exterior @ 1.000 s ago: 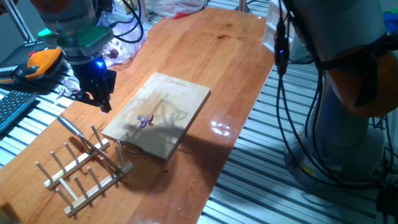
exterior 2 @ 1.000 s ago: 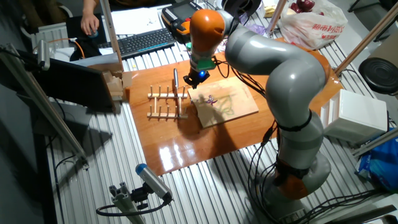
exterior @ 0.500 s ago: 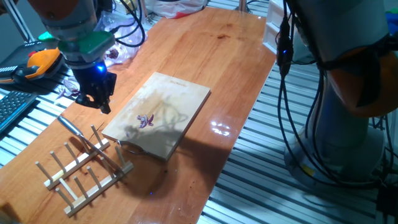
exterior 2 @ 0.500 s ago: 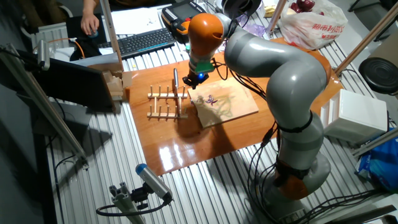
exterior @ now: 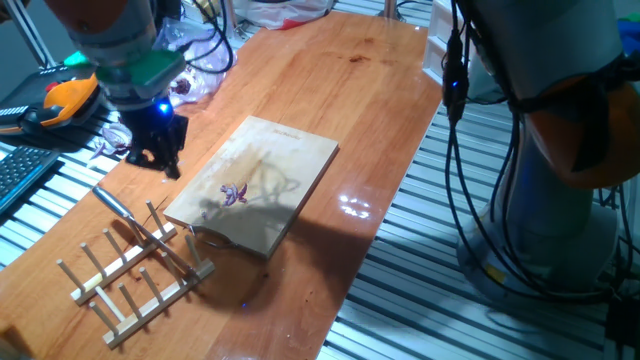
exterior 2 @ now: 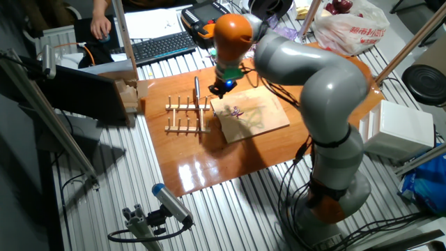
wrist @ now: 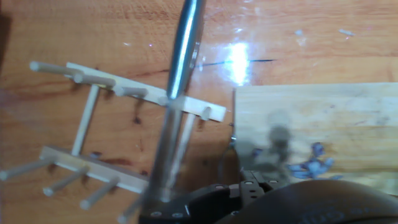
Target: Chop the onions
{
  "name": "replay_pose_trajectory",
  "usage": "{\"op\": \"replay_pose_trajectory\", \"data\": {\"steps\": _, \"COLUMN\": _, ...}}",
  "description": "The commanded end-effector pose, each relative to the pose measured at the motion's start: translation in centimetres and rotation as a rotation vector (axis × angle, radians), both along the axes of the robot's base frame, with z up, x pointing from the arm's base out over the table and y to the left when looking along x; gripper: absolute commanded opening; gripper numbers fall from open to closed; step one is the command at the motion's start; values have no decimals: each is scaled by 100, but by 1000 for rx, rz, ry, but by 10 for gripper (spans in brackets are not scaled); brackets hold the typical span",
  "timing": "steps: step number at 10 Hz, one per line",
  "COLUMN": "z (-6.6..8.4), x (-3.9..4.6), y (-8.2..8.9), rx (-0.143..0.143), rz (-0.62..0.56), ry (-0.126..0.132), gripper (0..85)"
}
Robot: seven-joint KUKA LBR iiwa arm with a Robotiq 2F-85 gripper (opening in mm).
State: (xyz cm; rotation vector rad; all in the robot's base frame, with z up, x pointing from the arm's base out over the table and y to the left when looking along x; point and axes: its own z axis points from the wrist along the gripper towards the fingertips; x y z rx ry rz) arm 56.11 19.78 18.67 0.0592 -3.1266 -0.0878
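Note:
The onions (exterior: 233,195) are a tiny purple and white sliver lying on the wooden board (exterior: 285,160). They also show in the other fixed view (exterior 2: 237,110) and at the lower right of the hand view (wrist: 311,165). My gripper (exterior: 156,160) hangs above the table just left of the board, beside a metal knife handle (exterior: 113,202) that rests in a wooden peg rack (exterior: 130,270). Its fingers are shut and hold nothing. In the hand view the handle (wrist: 180,74) runs up the middle, across the rack (wrist: 93,124).
A keyboard (exterior 2: 164,45) and an orange pendant (exterior: 65,100) lie beyond the table's far-left edge. Crumpled clear plastic with purple scraps (exterior: 185,85) sits behind the gripper. A plastic bag (exterior 2: 348,24) lies at the table's far end.
My gripper has shifted very slightly beside the knife handle. The onions, board, knife and rack have not moved.

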Motion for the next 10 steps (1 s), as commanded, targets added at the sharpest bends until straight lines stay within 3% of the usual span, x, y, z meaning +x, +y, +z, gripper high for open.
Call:
{"op": "replay_pose_trajectory", "data": {"steps": 1, "z": -53, "x": -60, "y": -206, "rx": -2, "rz": 8, "ry": -24, "gripper": 0}}
{"op": "replay_pose_trajectory", "data": {"steps": 3, "z": -67, "x": -44, "y": -185, "rx": -10, "rz": -2, "ry": -1, "gripper": 0}}
{"op": "replay_pose_trajectory", "data": {"steps": 4, "z": -55, "x": -38, "y": -167, "rx": -19, "rz": -2, "ry": -2, "gripper": 0}}
{"op": "replay_pose_trajectory", "data": {"steps": 10, "z": -48, "x": -23, "y": -107, "rx": -13, "rz": -8, "ry": 3, "gripper": 0}}
